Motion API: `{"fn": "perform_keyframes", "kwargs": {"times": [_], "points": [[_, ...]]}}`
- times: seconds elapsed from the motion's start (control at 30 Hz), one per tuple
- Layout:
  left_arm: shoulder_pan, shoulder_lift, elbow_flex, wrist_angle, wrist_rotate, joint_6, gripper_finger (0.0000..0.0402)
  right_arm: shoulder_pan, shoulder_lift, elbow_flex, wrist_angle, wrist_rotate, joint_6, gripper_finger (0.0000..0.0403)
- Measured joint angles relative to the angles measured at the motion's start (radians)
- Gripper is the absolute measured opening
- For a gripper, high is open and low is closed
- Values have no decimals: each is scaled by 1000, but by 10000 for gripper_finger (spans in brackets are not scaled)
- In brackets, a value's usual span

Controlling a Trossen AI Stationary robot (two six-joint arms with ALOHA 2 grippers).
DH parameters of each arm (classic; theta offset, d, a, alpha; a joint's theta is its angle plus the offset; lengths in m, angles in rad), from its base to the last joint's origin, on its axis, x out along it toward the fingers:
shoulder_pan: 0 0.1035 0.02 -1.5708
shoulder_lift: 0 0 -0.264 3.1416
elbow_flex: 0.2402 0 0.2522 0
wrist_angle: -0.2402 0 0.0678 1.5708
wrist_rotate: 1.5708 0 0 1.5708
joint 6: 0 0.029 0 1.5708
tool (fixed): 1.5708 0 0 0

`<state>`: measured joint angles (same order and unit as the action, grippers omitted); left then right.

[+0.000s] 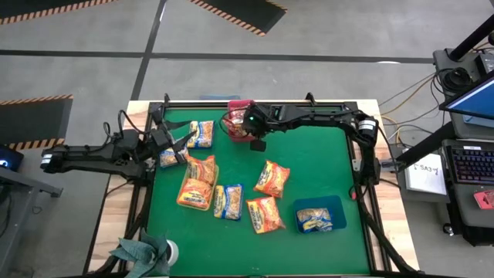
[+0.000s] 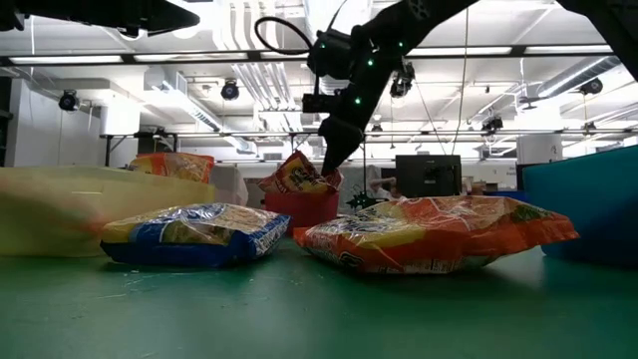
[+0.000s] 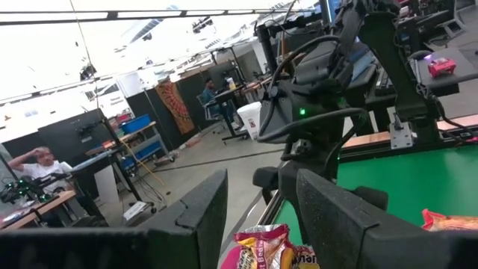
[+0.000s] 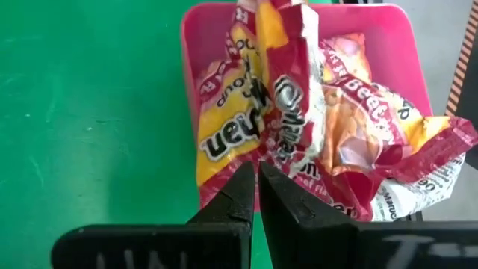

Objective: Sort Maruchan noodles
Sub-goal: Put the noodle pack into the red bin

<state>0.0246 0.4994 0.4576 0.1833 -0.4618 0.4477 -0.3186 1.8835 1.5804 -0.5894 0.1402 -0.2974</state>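
A red tray (image 1: 235, 127) at the table's far edge holds crumpled dark red noodle packets (image 4: 351, 127). My right gripper (image 4: 258, 179) hangs over it from above, shut on one red packet (image 2: 297, 175) that stands up out of the tray. Orange packets (image 1: 272, 177) and blue-and-yellow packets (image 1: 228, 201) lie flat on the green mat. A blue tray (image 1: 340, 210) holds one blue-and-yellow packet (image 1: 315, 219). My left gripper (image 1: 185, 141) is open at the mat's far-left part, beside a blue-and-yellow packet (image 1: 201, 133), touching nothing. My right gripper pinches the upright red packet by its crinkled top edge (image 4: 263, 158) between both fingers (image 4: 233, 196), coming from above and pointing down. The packet stands nearly upright, its lower part in the red tray among the other red packets.
An orange packet (image 2: 439, 234) and a blue-and-yellow one (image 2: 194, 234) lie close to the low camera. A blurred yellow tray wall (image 2: 50, 214) shows at the left. A plant (image 1: 143, 251) and a tape roll (image 1: 173, 251) sit at the near-left corner. People sit in the room behind.
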Motion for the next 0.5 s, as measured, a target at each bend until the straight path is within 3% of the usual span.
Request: {"fn": "perform_keyframes", "kwargs": {"times": [0.27, 0.5], "points": [[0, 3, 0, 0, 0, 0, 146, -5, 0, -31, 74, -11, 4, 9], [0, 3, 0, 1, 0, 0, 146, -8, 3, -153, 194, -13, 23, 8]]}}
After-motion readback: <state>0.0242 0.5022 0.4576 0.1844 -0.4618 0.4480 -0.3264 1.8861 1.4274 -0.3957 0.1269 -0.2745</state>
